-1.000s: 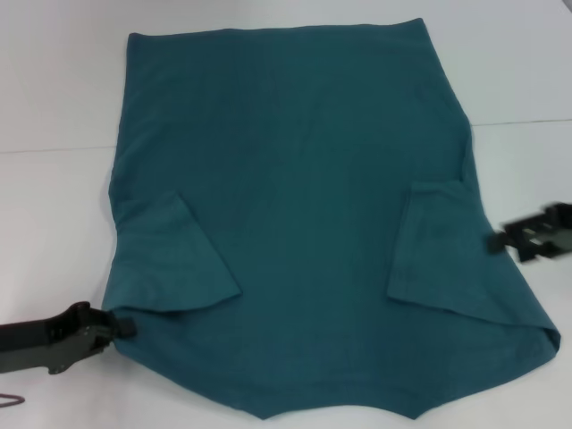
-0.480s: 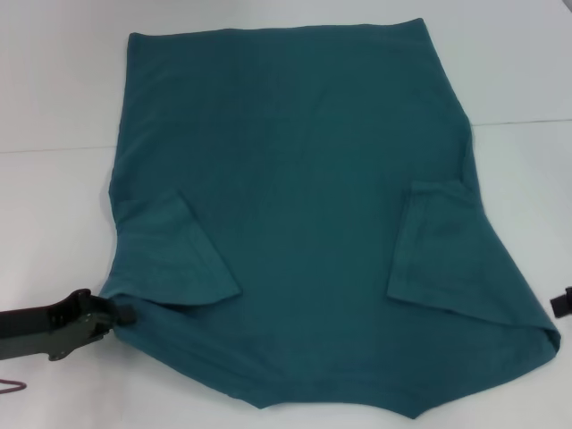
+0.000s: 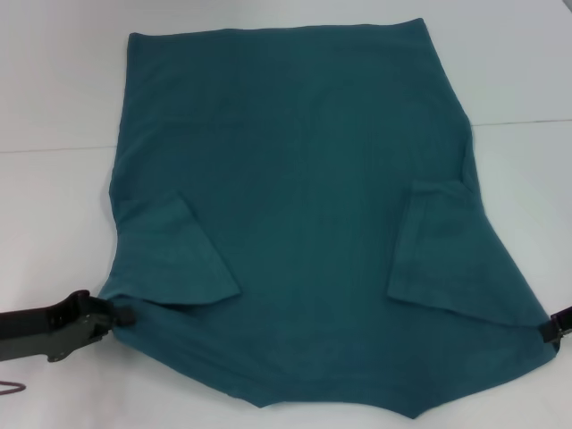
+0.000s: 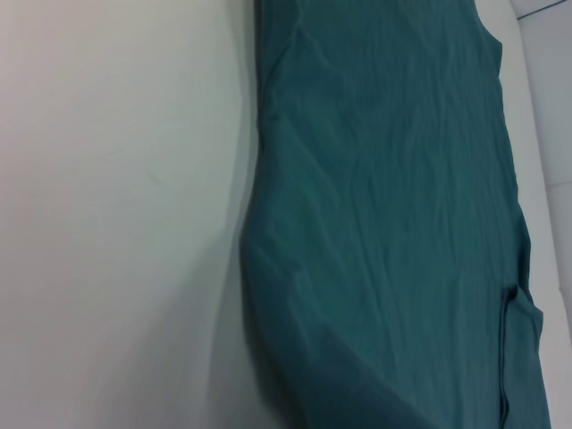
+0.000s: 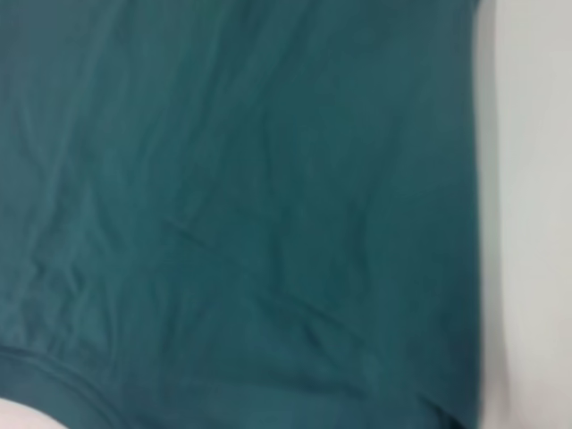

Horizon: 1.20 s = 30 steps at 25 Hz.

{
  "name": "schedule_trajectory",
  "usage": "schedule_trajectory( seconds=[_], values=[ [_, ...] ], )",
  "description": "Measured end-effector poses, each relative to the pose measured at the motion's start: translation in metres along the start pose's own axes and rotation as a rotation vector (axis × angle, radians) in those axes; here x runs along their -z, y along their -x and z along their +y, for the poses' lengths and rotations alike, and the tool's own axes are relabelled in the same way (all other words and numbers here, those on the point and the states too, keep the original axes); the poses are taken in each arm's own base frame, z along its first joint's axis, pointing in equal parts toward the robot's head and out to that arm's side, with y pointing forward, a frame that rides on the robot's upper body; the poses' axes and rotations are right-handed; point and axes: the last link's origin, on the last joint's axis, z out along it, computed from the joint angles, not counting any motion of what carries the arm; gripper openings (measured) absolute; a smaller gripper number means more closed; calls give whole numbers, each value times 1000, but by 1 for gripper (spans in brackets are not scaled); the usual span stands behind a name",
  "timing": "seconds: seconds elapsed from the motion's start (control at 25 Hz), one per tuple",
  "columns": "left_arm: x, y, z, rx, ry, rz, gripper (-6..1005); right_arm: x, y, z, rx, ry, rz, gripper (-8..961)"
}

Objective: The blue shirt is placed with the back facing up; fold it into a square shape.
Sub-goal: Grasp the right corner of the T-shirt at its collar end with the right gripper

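Lay flat and back-up across the white bench: the blue shirt, hem toward the far edge, both short sleeves already turned inward onto the body, near corners still flaring outward. Reached the near left corner at the shoulder: the left tool, closed and pinching the cloth edge. Sat at the near right corner, almost out of the head view: the right tool, whether spread or pinching impossible to tell. Judged to be the step of taking both shoulder corners for the lengthwise fold. Called for next: a firm pinch on both corners, then an even lift and carry toward the hem without dragging the tucked sleeves loose.
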Motion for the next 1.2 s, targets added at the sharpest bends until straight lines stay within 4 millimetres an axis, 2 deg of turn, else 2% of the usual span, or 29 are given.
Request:
schedule_trajectory(
  seconds=[0.64,1.2],
  values=[
    [1,0,-3,10,-5,12,50,-19,9,10,46,-67,27,775],
    [2,1,-4,14,-5,13,49,-33,13,23,73,-44,49,775]
  ],
)
